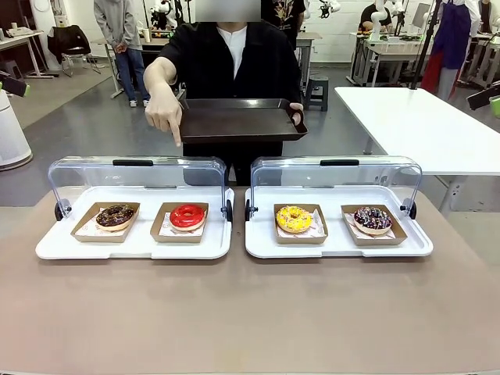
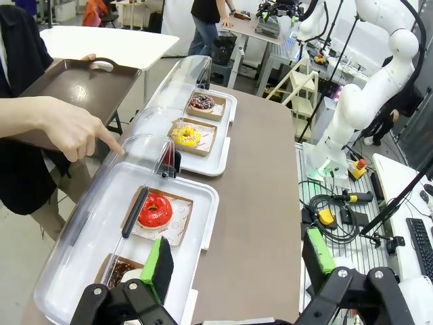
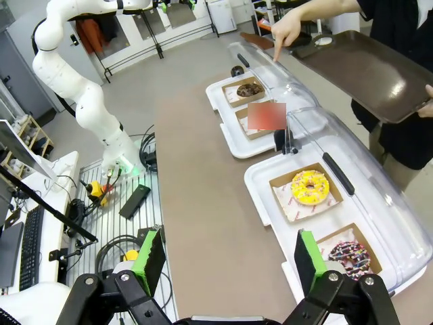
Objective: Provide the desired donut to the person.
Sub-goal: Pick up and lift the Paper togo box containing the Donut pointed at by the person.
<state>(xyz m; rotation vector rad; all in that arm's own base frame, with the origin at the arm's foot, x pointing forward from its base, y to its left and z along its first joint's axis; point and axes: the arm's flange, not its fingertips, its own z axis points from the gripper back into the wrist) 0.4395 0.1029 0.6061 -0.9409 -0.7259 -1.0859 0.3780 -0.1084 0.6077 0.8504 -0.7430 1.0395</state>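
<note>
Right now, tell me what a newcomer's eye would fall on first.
A hand points down toward the red donut, second from the left on the table. Behind it the person holds out a dark tray. A yellow donut stands out to the right.

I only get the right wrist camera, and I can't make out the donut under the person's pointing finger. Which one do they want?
Observer: From the front, the person's hand points down toward the red donut, which sits in the left tray.
Operator: Is the left gripper grabbing it?
Observer: No. In the left wrist view the left gripper is open with nothing between its pads. The red donut lies farther off, untouched.
</note>
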